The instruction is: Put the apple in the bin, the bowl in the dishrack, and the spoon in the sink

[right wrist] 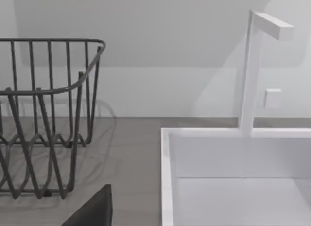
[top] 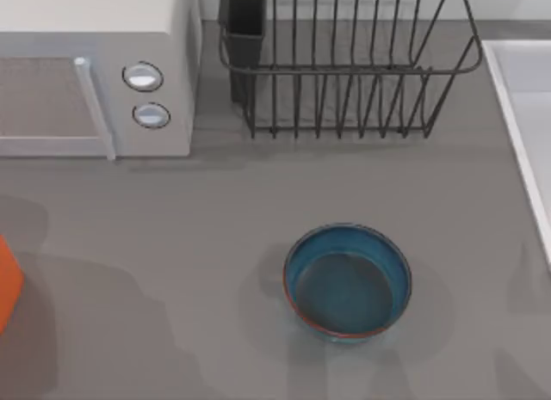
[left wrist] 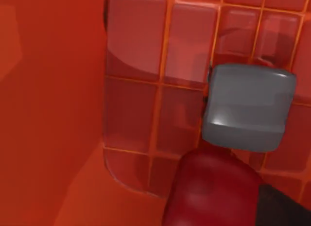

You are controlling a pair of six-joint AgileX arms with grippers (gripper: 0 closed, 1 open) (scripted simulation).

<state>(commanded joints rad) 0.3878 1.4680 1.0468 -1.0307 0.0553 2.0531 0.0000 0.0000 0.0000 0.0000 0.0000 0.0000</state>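
The red apple (left wrist: 214, 194) hangs close above the grid floor inside the orange bin (left wrist: 53, 114), with my left gripper (left wrist: 257, 163) shut on it. One grey fingertip (left wrist: 248, 107) shows just past the fruit. In the top view the bin (top: 7, 280) pokes in at the left edge. The blue bowl (top: 347, 282) stands upright on the table, right of centre and near the front. The dishrack (top: 344, 73) is at the back and the sink (top: 516, 116) along the right edge. The spoon is out of view. My right gripper (right wrist: 92, 211) is parked facing the sink (right wrist: 167, 177) and the dishrack (right wrist: 48, 114).
A white microwave (top: 95, 73) with two round knobs fills the back left corner. A white tap (right wrist: 250, 70) rises behind the sink. Bare grey table lies between the microwave, the rack and the bowl.
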